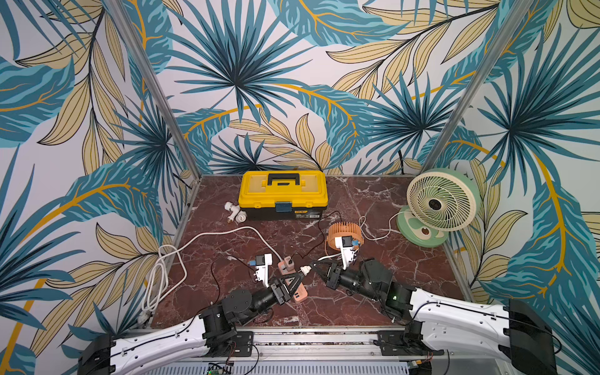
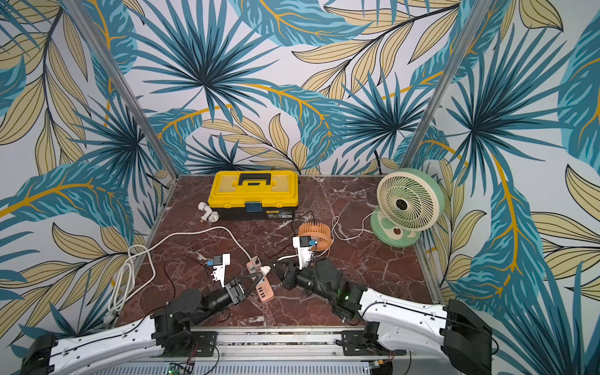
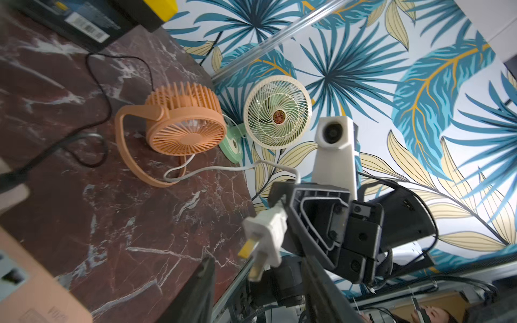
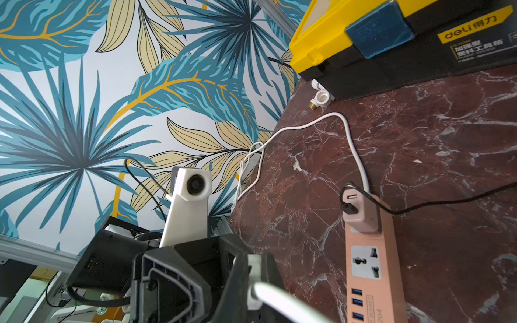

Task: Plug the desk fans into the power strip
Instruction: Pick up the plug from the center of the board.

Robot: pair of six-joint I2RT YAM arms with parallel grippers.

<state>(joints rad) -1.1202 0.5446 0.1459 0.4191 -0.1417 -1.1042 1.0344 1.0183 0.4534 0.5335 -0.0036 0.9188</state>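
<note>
One power strip [image 4: 390, 268], salmon-orange, lying flat on the marble-patterned tabletop [image 1: 406, 285], near the front, between the two arms. One white-faced socket [image 4: 365, 263] is free. The place beside it is taken by a matching adapter [image 4: 361, 215] carrying a black cable. Its thick white cord [image 4: 355, 155] trails off to the left edge.

One white two-blade plug [image 3: 265, 232], off the table, just above the strip. The right gripper [image 1: 315, 267] is clamped tight on its back end. The blades point out toward the other arm, not down at the socket.

One left gripper [image 1: 300, 276], hanging over the middle of the strip with its fingers apart and nothing in them. The plug's blades are right at them.

One green-and-cream desk fan [image 1: 443, 199], upright in the far right corner. Its thin white cord [image 3: 215, 168] loops past an orange mini fan [image 3: 184, 123].

One yellow toolbox [image 1: 282, 191] and one white pipe fitting [image 1: 235, 212] at the rear, well apart from the work.

Hazards, as I judge them:
- Blades meet the socket face at a slant and skid, because the plug is not yet turned downward.
- The plug pivots in the clamp under pressure, held as it is by the tail.
- The strip slides or tips, since nothing pins it.
- The left arm blocks the free socket.
- The thin cord catches the orange fan's stand and drags it.
</note>
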